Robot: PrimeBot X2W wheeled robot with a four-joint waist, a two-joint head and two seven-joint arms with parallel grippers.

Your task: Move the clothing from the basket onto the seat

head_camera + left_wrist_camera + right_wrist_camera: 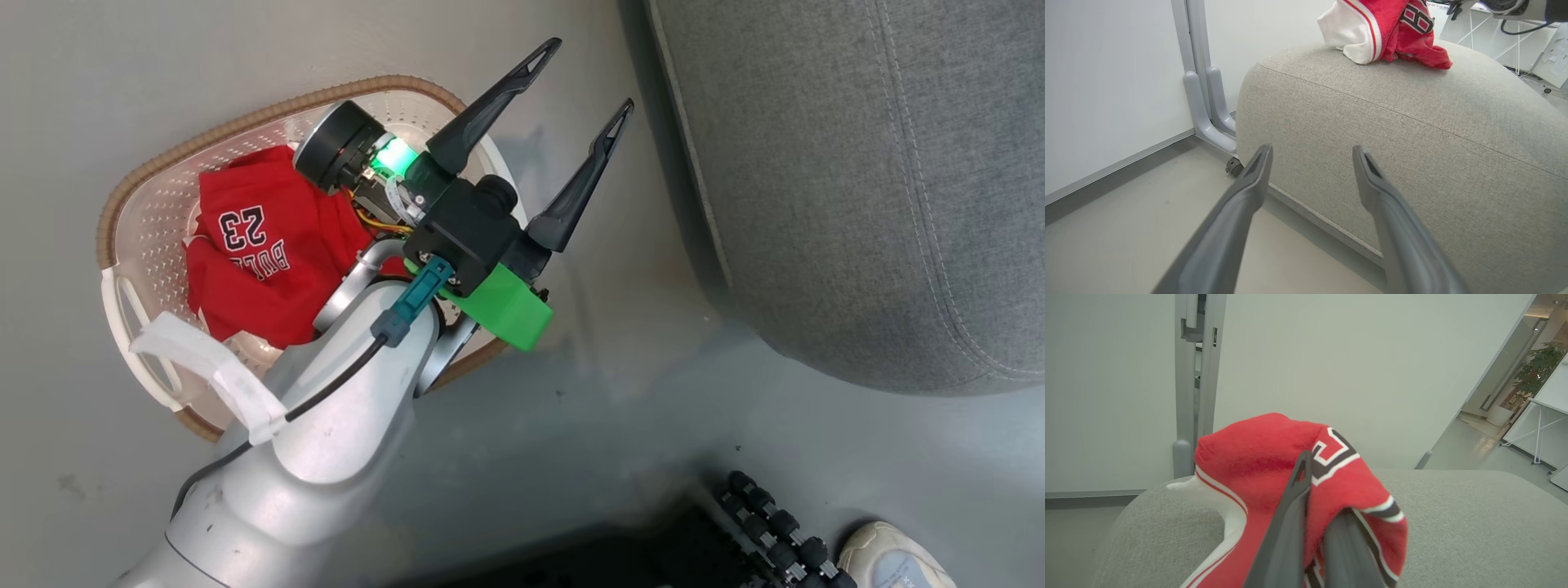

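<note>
1. Wide open with nothing between its two dark fingers, the left gripper (592, 72) hangs above the right rim of the basket (139, 163), tips aimed toward the seat (857, 204).
2. From the left wrist, its fingers (1241, 212) frame the seat's grey side wall and the stitched seam along it.
3. Clamped narrow, the right gripper (1324, 484) grips the held garment (1265, 457), with red cloth bunched over and between its fingers.
4. This held garment is at the top of the seat, its white trim and red folds touching the fabric.
5. Crumpled inside the basket lies the second garment (261, 253), its 23 and lettering facing up, partly covered by the left forearm.
6. Left of the seat, the basket stands on the floor (571, 425), apart from it.
7. Beside the seat's far corner stands a white panel (1106, 81) on a grey frame (1202, 102) with a caster (1233, 166).
8. Near right, a pale shoe (890, 559) sits just beside a black roller piece (775, 531).
</note>
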